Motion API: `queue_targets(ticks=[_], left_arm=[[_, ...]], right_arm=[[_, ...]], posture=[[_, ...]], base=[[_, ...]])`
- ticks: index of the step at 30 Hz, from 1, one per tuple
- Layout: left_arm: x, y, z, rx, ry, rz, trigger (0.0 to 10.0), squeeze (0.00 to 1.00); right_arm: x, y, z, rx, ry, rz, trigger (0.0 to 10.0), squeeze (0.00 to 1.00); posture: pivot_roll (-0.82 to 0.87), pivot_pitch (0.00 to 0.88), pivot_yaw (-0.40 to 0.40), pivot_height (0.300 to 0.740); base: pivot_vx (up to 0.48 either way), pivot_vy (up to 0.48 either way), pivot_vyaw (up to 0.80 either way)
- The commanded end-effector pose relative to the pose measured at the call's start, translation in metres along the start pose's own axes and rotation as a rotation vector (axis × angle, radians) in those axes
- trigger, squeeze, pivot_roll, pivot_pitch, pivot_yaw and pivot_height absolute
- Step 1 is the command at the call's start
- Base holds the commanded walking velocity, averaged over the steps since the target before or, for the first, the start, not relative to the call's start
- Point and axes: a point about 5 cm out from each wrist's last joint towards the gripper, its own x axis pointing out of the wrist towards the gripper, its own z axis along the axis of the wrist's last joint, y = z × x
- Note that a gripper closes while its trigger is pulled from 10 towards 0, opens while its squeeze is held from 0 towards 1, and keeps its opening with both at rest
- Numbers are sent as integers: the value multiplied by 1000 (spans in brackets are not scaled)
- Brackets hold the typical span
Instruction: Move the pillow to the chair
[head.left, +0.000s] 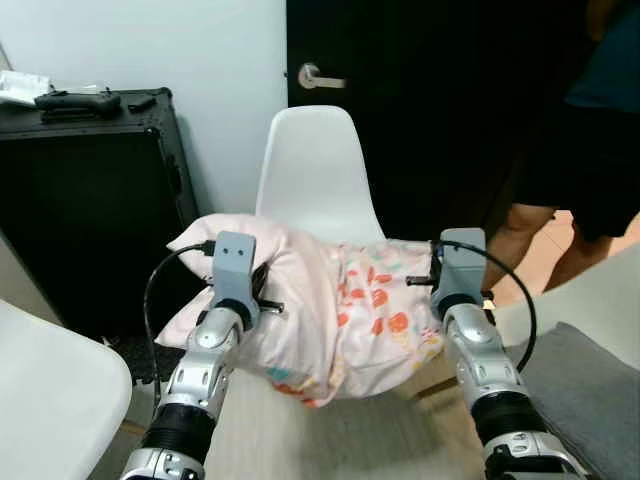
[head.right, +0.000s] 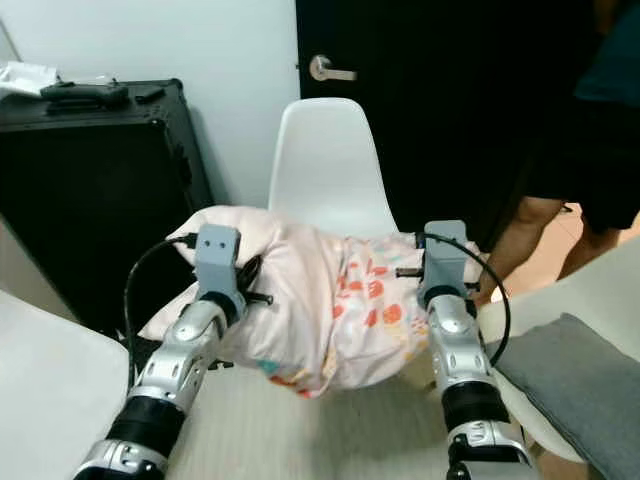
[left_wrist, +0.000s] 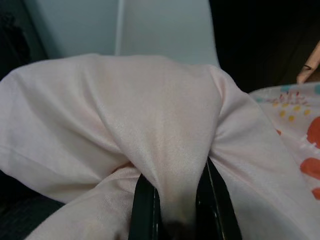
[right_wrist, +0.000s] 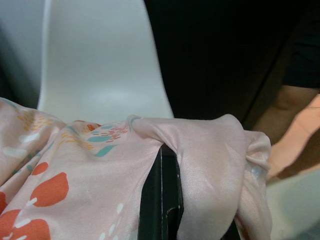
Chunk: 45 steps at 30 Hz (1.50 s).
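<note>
In front of the white chair (head.left: 318, 170), we see the pink pillow (head.left: 330, 310) held up between both arms, its bulk hanging just before the seat and covering the front edge. The left gripper (left_wrist: 172, 200) is clamped on a fold of plain pink cloth at the pillow's left end; in the left wrist view its two black fingers (left_wrist: 145, 210) pinch the fabric between them. The right gripper (right_wrist: 190, 200) is closed on the pillow's right corner, where the cloth bunches over a black finger (right_wrist: 161, 200). The printed side, with orange and teal marks, faces the right arm. A black case (head.left: 90, 200) stands against the wall left of the chair, and a dark door (head.left: 420, 100) rises behind it. A person's legs (head.left: 520, 240) stand at the right.
</note>
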Motion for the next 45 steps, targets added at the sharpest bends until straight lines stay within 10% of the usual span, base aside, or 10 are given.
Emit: queue_targets(ticks=[1, 45], left_arm=[[3, -8, 15, -2, -75, -40, 10000, 0], [0, -7, 12, 16, -74, -51, 10000, 0]], right_arm=[[5, 6, 15, 13, -65, 32, 10000, 0], [5, 11, 11, 15, -46, 57, 10000, 0]], posture=[[-48, 0, 2, 740], [-42, 0, -6, 740]], base=[[398, 0, 0], [417, 0, -318]])
